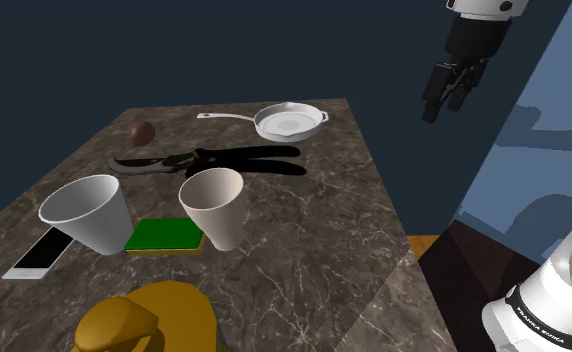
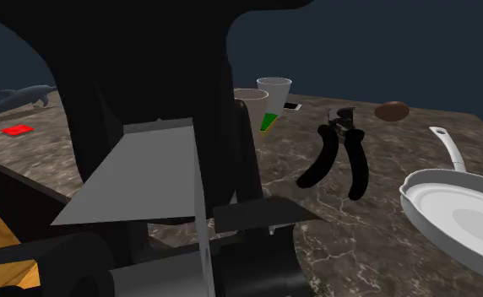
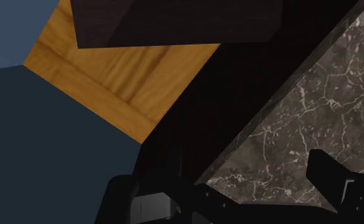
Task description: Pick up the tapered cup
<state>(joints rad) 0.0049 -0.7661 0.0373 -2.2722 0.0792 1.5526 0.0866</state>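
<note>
Two tapered cups stand upright on the dark marble table. The wide white cup is toward the shoulder view's left; the narrower beige cup is mid-table. In the second exterior view the white cup shows beyond the beige cup, which is partly hidden by a large dark shape up front. My black gripper hangs high in the air off the table's right edge, far from both cups. In the wrist view the gripper is open with nothing between its fingers, looking past the table's edge at a wooden floor.
A white frying pan, black shears and a brown ball lie at the far end. A green pad sits between the cups, with a phone at the left edge and a yellow object in front.
</note>
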